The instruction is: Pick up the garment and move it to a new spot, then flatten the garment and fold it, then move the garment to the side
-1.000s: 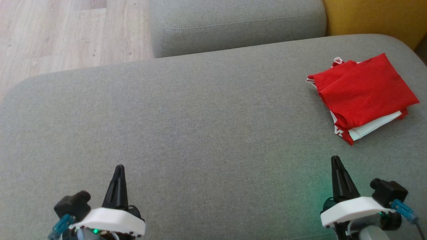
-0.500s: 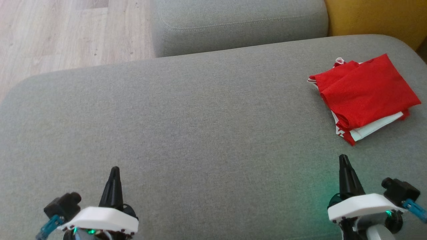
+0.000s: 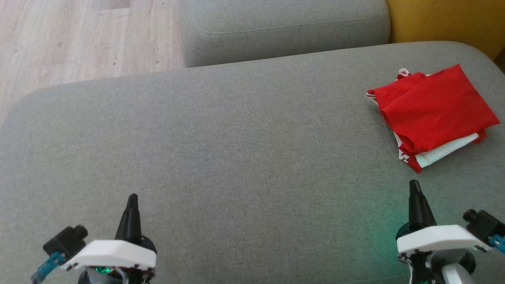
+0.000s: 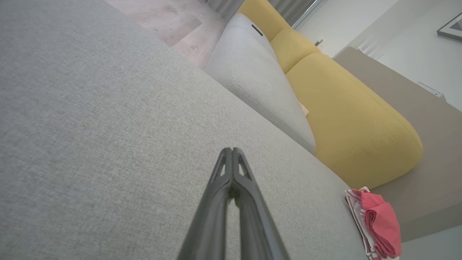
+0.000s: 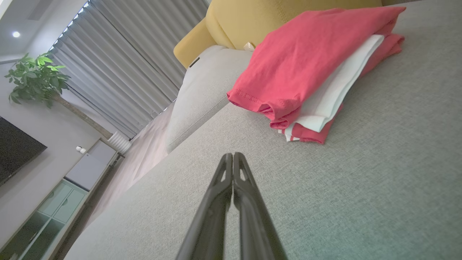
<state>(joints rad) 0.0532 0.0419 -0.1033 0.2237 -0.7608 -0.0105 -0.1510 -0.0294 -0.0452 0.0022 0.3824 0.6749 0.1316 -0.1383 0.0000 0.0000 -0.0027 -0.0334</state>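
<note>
One folded red fabric garment with white layers point(image 3: 434, 106) lies far right. There are two grey woven sofa cushions, the large near cushion point(image 3: 236, 157) and the smaller far cushion point(image 3: 284, 27). There are two dark-fingered grippers, the left gripper point(image 3: 131, 200) and the right gripper point(image 3: 414, 187). There is one leafy green plant point(image 5: 36, 77).

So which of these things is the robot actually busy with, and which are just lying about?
Part of the job: folded red-and-white garment, left pincer, right pincer (both shut), grey seat beneath.
Just around: yellow cushion, wooden floor, potted plant, curtains.
</note>
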